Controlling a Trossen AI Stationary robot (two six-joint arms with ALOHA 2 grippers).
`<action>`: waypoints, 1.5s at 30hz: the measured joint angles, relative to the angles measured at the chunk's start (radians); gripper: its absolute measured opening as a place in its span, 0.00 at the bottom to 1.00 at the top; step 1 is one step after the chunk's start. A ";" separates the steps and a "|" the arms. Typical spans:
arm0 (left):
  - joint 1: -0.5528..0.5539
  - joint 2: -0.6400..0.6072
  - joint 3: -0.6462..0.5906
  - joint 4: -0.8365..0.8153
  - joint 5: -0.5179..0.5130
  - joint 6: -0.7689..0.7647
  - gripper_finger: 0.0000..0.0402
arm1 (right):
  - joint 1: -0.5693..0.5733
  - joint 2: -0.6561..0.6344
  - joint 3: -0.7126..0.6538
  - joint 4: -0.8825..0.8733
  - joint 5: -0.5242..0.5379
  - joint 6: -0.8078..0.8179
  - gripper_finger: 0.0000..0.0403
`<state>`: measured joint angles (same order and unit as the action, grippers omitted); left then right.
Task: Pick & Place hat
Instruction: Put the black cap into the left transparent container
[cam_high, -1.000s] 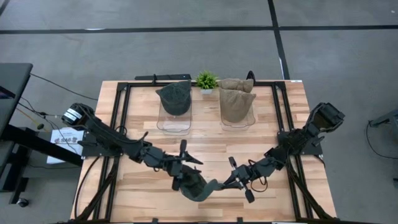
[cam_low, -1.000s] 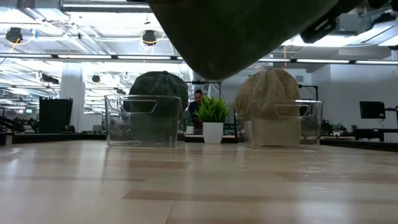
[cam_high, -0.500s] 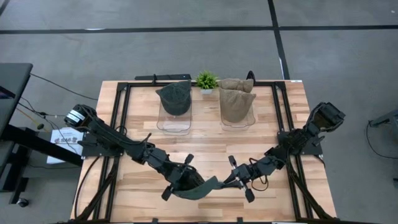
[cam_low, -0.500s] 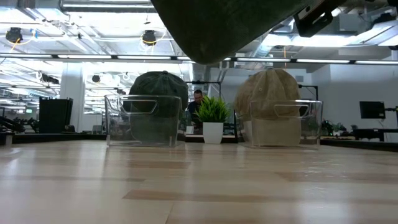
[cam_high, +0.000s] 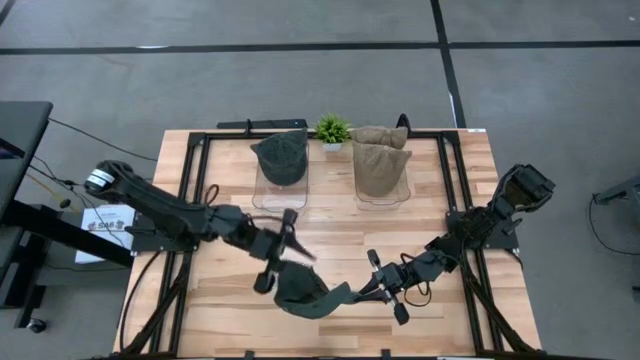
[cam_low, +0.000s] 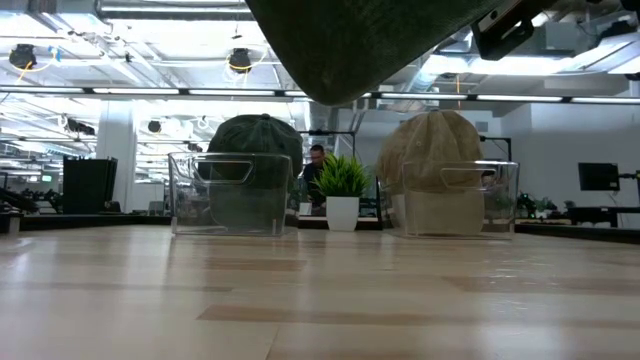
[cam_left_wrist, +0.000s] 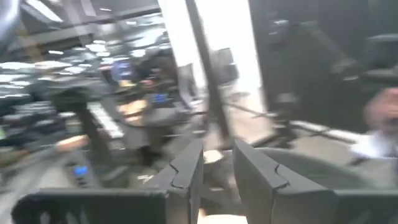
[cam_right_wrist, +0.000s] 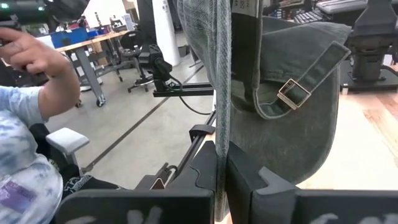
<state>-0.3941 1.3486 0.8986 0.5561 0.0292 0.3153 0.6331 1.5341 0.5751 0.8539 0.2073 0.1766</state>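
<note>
While right gripper (cam_high: 372, 292) pinches hat (cam_high: 305, 293); left gripper (cam_high: 278, 252) partly open, empty.

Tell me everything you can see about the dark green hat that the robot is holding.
The dark green hat is a soft cap of washed, denim-like cloth, with a back strap and a brass-coloured buckle. It hangs limp above the front part of the wooden table, clear of the surface. The right hand is shut on its edge, the cloth pinched between the fingers. The left hand is just beside it; I cannot tell whether it touches.
</note>
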 joint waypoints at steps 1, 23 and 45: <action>0.008 -0.006 0.000 0.000 -0.032 0.017 0.21 | 0.000 0.000 0.000 0.000 0.000 0.000 0.01; 0.047 0.228 0.000 0.076 -0.272 0.181 0.21 | -0.029 0.004 0.000 -0.009 0.009 -0.028 0.01; 0.047 0.462 0.206 0.117 -0.122 0.140 0.21 | -0.066 0.011 -0.001 -0.041 0.061 -0.019 0.01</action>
<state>-0.3472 1.8103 1.1045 0.6731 -0.0924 0.4555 0.5671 1.5448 0.5743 0.8129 0.2682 0.1574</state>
